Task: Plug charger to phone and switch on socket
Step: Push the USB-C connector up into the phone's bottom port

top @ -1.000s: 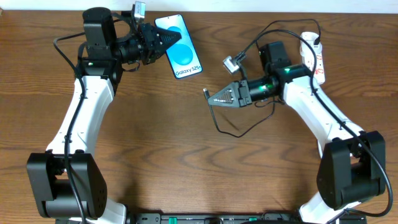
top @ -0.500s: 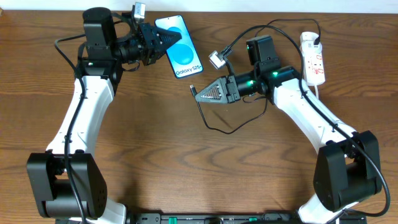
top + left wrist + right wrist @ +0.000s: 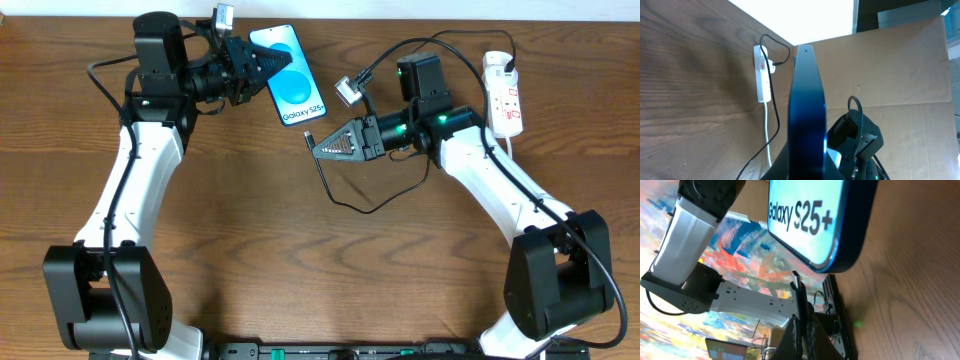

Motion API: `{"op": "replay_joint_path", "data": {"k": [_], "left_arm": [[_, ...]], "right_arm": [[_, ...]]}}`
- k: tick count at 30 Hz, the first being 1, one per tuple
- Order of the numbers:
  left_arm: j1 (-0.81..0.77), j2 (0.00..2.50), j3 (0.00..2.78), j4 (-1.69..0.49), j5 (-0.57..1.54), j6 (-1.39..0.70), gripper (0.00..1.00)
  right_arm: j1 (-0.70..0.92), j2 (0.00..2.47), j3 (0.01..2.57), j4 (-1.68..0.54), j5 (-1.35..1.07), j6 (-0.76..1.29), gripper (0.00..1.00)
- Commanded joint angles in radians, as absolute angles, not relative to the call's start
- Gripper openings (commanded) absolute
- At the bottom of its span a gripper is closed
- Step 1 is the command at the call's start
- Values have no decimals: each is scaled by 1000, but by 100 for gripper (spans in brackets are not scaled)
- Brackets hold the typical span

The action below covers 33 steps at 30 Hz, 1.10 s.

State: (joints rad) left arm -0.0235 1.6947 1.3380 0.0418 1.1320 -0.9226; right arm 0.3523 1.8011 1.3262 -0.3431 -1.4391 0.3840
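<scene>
One phone (image 3: 293,92), one charger (image 3: 368,207), one socket (image 3: 503,94) and two arms are in view.

The left gripper (image 3: 272,66) is at the far left, clamped on the phone's left long edge. Its wrist view shows the phone (image 3: 807,110) edge-on between the fingers. The overhead angle makes it hard to say whether the phone is held flat or is tipped up a little.

The right gripper (image 3: 316,149) is at centre, pinched shut on the charger's end. The connector tip (image 3: 796,281) pokes out past the fingertips, just beside the phone's near short end (image 3: 840,255) and apparently not touching it. The black cable loops across the table behind it.

The socket sits far right, well apart from the phone, with the black plug (image 3: 774,63) seated in it.
</scene>
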Motion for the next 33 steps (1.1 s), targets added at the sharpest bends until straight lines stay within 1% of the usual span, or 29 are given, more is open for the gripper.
{"op": "replay_joint_path", "data": {"k": [1, 16, 33], "left_arm": [[-24, 1694, 1348, 51, 1168, -918, 7], [-23, 1694, 1348, 51, 1167, -914, 7], [-23, 1694, 1348, 51, 1145, -918, 7]], "right_arm": [[350, 1775, 1327, -336, -1448, 408, 1], [342, 1775, 1327, -278, -1477, 442, 1], [322, 1775, 1327, -276, -1481, 441, 1]]}}
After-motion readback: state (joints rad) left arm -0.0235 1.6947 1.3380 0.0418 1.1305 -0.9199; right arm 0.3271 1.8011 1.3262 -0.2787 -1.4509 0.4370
